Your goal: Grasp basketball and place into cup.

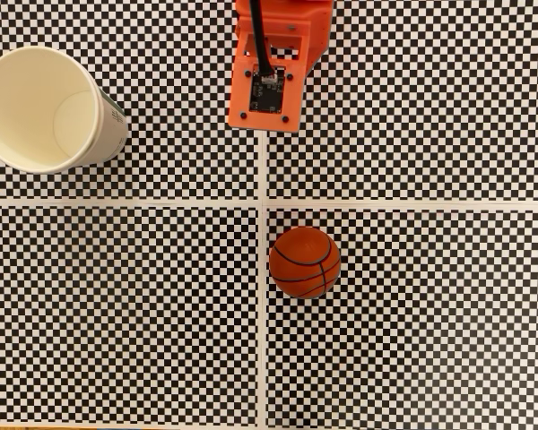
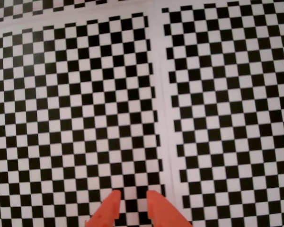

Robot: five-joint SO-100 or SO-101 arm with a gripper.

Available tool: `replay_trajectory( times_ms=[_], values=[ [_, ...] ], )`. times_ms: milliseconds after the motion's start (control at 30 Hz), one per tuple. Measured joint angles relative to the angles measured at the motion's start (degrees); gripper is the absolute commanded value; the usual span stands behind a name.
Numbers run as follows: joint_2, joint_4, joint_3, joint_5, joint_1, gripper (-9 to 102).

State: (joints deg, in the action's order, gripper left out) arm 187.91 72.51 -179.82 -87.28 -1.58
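In the fixed view the basketball [image 1: 305, 262], orange-brown with dark seams, rests on the checkered mat just right of the centre white line. The cream cup [image 1: 45, 107] stands at the upper left, mouth open towards the camera, with a small greenish print on its right wall. The orange arm's wrist housing [image 1: 273, 72] reaches in from the top centre, well above the ball in the picture. In the wrist view my gripper [image 2: 132, 193] shows two orange fingertips [image 2: 112, 201] at the bottom edge, slightly apart, with only checkered mat between them.
Black-and-white checkered sheets cover the table, divided by white strips [image 1: 263, 170] that cross near the middle. A thin wooden edge [image 1: 36, 426] shows at the bottom left.
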Motion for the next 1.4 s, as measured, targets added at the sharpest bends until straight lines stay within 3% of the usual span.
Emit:
replay_trajectory(
  times_ms=[1400],
  values=[
    [0.0, 0.0, 0.0, -0.4, 0.2, 0]
  ],
)
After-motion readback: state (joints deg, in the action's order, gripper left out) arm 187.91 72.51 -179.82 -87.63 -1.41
